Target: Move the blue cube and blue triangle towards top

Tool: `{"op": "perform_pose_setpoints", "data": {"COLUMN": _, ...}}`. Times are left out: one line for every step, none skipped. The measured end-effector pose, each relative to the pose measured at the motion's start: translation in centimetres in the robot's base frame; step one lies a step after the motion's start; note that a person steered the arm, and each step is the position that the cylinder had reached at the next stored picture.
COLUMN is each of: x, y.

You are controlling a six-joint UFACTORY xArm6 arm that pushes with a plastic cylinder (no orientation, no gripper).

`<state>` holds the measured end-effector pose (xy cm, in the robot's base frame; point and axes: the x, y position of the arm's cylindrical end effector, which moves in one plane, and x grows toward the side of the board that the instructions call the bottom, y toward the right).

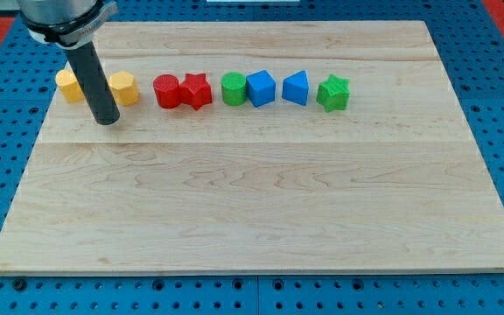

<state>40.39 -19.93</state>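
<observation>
The table [261, 219] is bare wood along its near edge — every block sits in one row nearer the view's top. My tip [106, 121] rests between two yellow blocks [122, 88], well left of the blue cube [261, 88] and blue triangle [296, 88]. There is no hand, so nothing is held. Approaching from below the row would let me push both upward, I judge.

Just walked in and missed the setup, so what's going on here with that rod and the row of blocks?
A robot arm's dark rod is working on a wooden board where eight small blocks sit in a row. My tip rests at the view's left, between two yellow blocks, touching nothing blue. The blue cube and blue triangle it should push upward sit in line toward the view's right, between a green cylinder and a green star.
</observation>
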Motion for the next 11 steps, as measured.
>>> {"op": "perform_pose_setpoints", "data": {"x": 0.2, "y": 3.4}}
{"op": "perform_pose_setpoints", "data": {"x": 0.2, "y": 11.6}}
{"op": "perform_pose_setpoints", "data": {"x": -0.6, "y": 17.0}}
{"op": "perform_pose_setpoints", "data": {"x": -3.5, "y": 19.5}}
{"op": "perform_pose_setpoints", "data": {"x": -6.6, "y": 21.9}}
{"op": "perform_pose_setpoints", "data": {"x": -10.5, "y": 24.2}}
{"op": "perform_pose_setpoints", "data": {"x": -12.0, "y": 25.7}}
{"op": "perform_pose_setpoints", "data": {"x": -10.6, "y": 25.3}}
{"op": "perform_pose_setpoints", "data": {"x": -6.3, "y": 25.3}}
{"op": "perform_pose_setpoints", "data": {"x": -3.4, "y": 25.0}}
{"op": "perform_pose_setpoints", "data": {"x": -2.5, "y": 26.5}}
